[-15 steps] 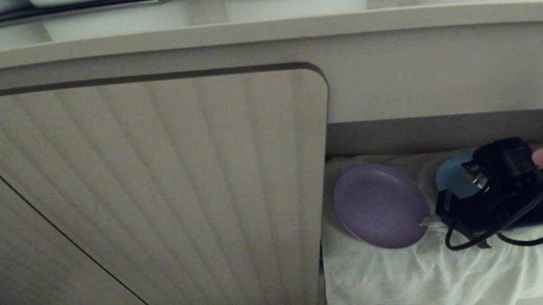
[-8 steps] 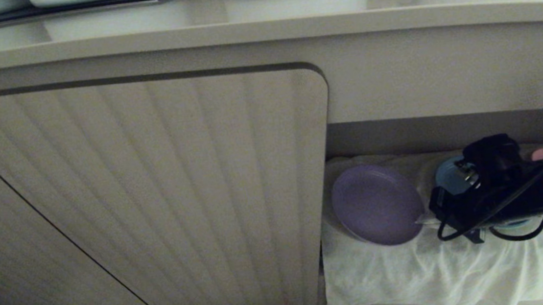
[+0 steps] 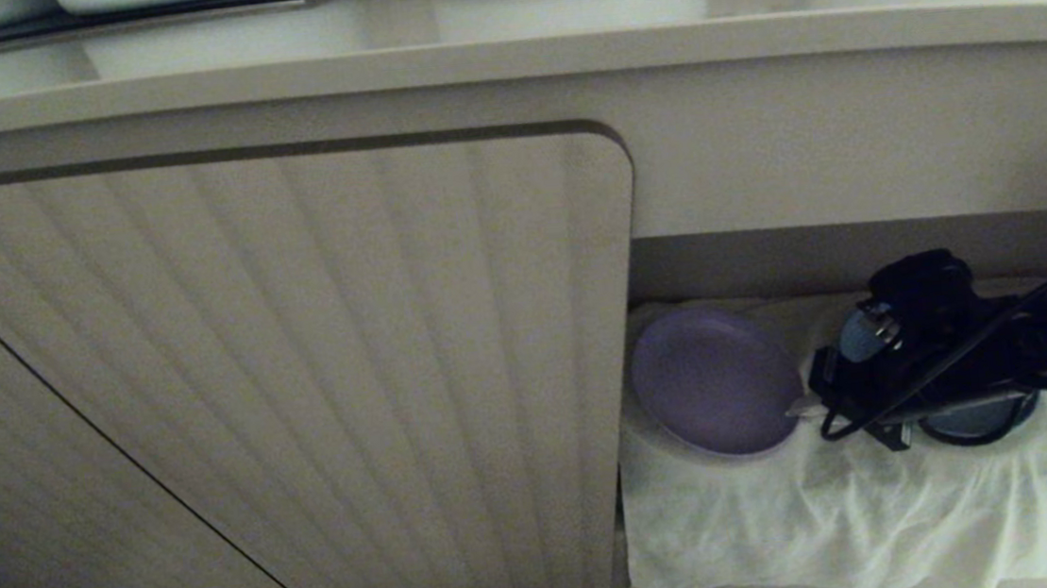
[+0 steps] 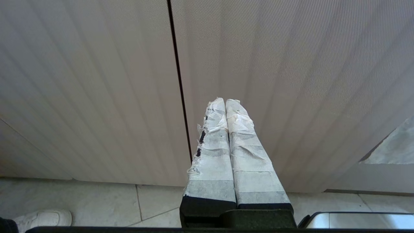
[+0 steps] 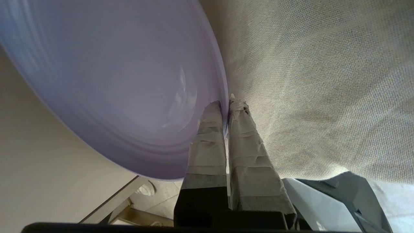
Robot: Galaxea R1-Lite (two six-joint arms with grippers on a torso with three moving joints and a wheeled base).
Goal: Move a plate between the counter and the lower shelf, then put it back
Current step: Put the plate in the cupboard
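Note:
The lavender plate (image 3: 716,381) is tilted at the left end of the lower shelf (image 3: 836,513), just over its wrinkled white cloth. My right gripper (image 3: 799,410) reaches in from the right and is shut on the plate's right rim. In the right wrist view the plate (image 5: 113,81) fills the left part of the frame, and its rim is pinched between the taped fingers of that gripper (image 5: 226,103). The counter (image 3: 499,12) runs across the top of the head view. My left gripper (image 4: 225,102) is shut on nothing, parked in front of the ribbed cabinet door.
A blue plate (image 3: 859,336) lies on the shelf behind my right arm, mostly hidden by it. The ribbed cabinet door (image 3: 303,370) borders the shelf on the left. The shelf's low ceiling is close above the arm. A white shoe (image 4: 45,218) stands on the tiled floor.
My right gripper and the plate it holds have shifted a little to the left and further back into the shelf. The pink plate at the far right is now covered by the arm.

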